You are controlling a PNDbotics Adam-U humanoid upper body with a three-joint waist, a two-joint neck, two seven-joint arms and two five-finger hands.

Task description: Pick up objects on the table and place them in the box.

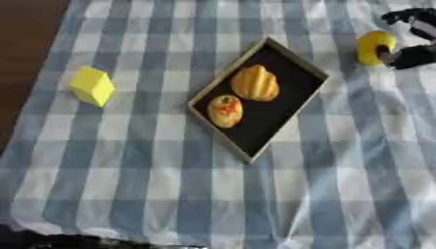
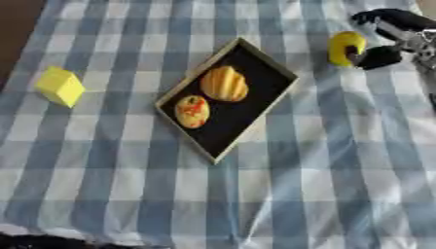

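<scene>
A shallow black box (image 1: 274, 119) with a pale rim lies askew on the checked cloth. In it sit a ridged golden pastry (image 1: 255, 82) and a smaller round one with red marks (image 1: 226, 111). A yellow block (image 1: 92, 86) stands on the cloth at the left. At the far right a yellow rounded object (image 2: 345, 48) stands on the cloth, right of the box. My right hand (image 2: 398, 22) comes in from the upper right corner. It is open, its fingers stretched above the yellow object and its thumb (image 2: 380, 57) right beside it. The left hand does not show.
The blue and white checked cloth (image 1: 170, 185) covers most of the table. Bare brown wood (image 1: 26, 39) shows along the upper left edge. A dark shape runs along the bottom left edge.
</scene>
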